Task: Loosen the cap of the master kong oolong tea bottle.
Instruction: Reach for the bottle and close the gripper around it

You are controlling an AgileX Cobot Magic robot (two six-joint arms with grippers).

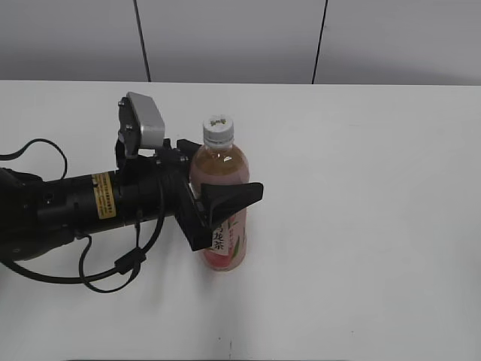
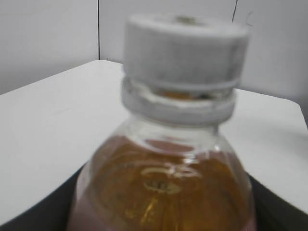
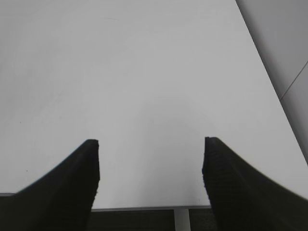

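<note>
The master kong oolong tea bottle (image 1: pixel 222 203) stands upright on the white table (image 1: pixel 361 188), with pinkish-amber tea and a pink-and-white label. Its white ribbed cap (image 1: pixel 218 130) sits on top. My left gripper (image 1: pixel 218 207) reaches in from the left and is shut on the bottle's body at mid-height. In the left wrist view the bottle's shoulder (image 2: pixel 163 192) fills the lower frame between the black fingers and the cap (image 2: pixel 185 50) is close above, blurred. My right gripper (image 3: pixel 150 166) is open and empty over bare table; it is out of the exterior view.
The left arm's black body and cables (image 1: pixel 75 218) lie across the table's left side. A grey panelled wall (image 1: pixel 240 37) runs behind the table's far edge. The table's near edge shows in the right wrist view (image 3: pixel 144 208).
</note>
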